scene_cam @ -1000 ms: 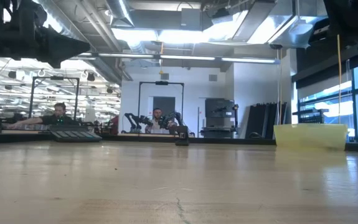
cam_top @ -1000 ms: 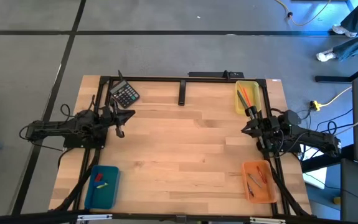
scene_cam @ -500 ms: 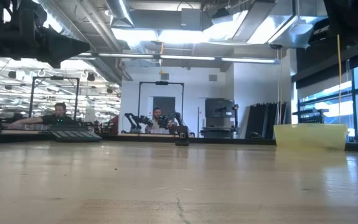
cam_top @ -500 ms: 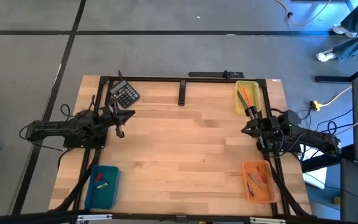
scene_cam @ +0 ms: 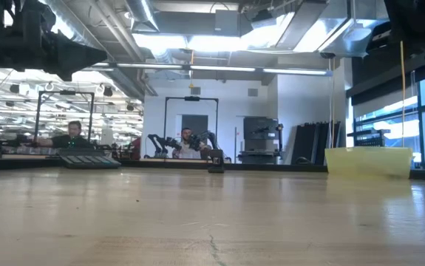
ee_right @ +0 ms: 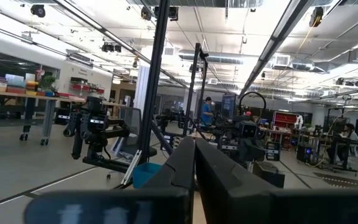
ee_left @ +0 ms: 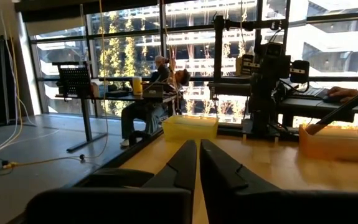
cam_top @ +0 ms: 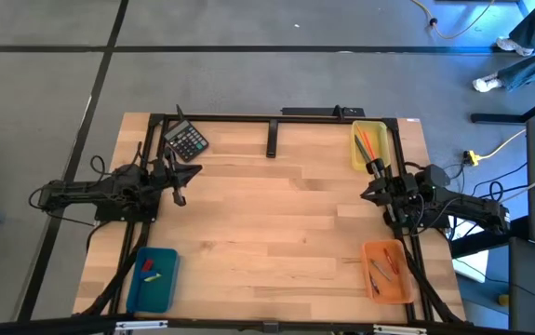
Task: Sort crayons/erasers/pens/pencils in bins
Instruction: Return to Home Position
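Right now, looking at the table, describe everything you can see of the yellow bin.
The yellow bin is a shallow rectangular tray with low straight walls, and it looks like translucent plastic. It rests flat on the wooden table, at the top right corner in the high view, with its long side running along the table's right edge. A few long pencils or pens, orange among them, lie lengthwise inside it.

table [cam_top: 276, 223] | yellow bin [cam_top: 381, 140]: its back-right corner, holds long pencils or pens | orange bin [cam_top: 397, 290]: front-right, thin sticks inside | teal bin [cam_top: 151, 298]: front-left, erasers [cam_top: 149, 267] | calculator [cam_top: 186, 141]: back-left | left gripper [cam_top: 189, 172]: left edge | right gripper [cam_top: 368, 193]: right edge
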`<act>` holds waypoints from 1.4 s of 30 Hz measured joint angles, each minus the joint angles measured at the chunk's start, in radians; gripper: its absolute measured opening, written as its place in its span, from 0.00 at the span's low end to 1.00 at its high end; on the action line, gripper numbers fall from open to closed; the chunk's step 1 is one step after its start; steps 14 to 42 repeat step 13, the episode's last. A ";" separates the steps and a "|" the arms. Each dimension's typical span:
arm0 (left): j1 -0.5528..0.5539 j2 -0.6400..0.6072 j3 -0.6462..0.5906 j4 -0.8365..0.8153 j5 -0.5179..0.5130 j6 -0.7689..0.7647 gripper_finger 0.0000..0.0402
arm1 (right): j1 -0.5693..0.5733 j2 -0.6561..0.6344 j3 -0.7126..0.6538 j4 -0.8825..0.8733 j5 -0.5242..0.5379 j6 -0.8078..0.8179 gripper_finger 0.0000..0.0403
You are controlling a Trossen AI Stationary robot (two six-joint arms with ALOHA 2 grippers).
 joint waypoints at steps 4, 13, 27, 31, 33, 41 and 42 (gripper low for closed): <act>0.000 0.000 0.000 0.000 0.000 0.000 0.05 | 0.000 0.000 0.000 0.000 0.000 0.000 0.05; 0.000 0.000 0.000 0.000 0.000 0.000 0.06 | 0.000 0.000 0.000 0.000 0.000 0.000 0.05; 0.000 0.000 0.000 0.000 0.000 0.000 0.06 | 0.000 0.000 0.000 0.000 0.000 0.000 0.05; 0.000 0.000 0.000 0.000 0.000 0.000 0.06 | 0.000 0.000 0.000 0.000 0.000 0.000 0.05; 0.000 0.000 0.000 0.000 0.000 0.000 0.06 | 0.000 0.000 0.000 0.000 0.000 0.000 0.05; 0.000 0.000 0.000 0.000 0.000 0.000 0.06 | 0.000 0.000 0.000 0.000 0.000 0.000 0.05; 0.000 0.000 0.000 0.000 0.000 0.000 0.06 | 0.000 0.000 0.000 0.000 0.000 0.000 0.05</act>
